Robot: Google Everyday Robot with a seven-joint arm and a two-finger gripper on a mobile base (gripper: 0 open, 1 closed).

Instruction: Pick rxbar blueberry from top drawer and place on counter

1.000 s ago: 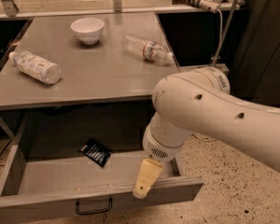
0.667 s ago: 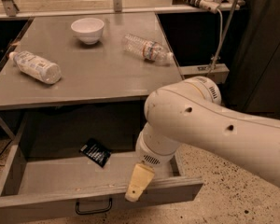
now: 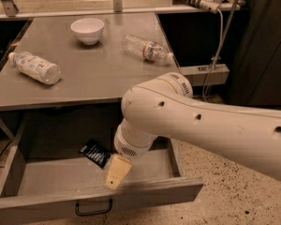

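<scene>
The top drawer stands pulled open below the counter. The rxbar blueberry, a small flat black packet, lies inside the drawer toward its back middle. My gripper hangs from the large white arm over the drawer, just right of and slightly in front of the packet. Only one tan finger shows, pointing down at the drawer floor near the front panel.
On the counter lie a clear plastic bottle at the left, another bottle at the back right, and a white bowl at the back. The drawer's black handle is on its front panel. Speckled floor lies to the right.
The arm has swung left over the drawer, and the gripper has moved left, closer to the black packet. The packet, bottles and bowl have not moved.
</scene>
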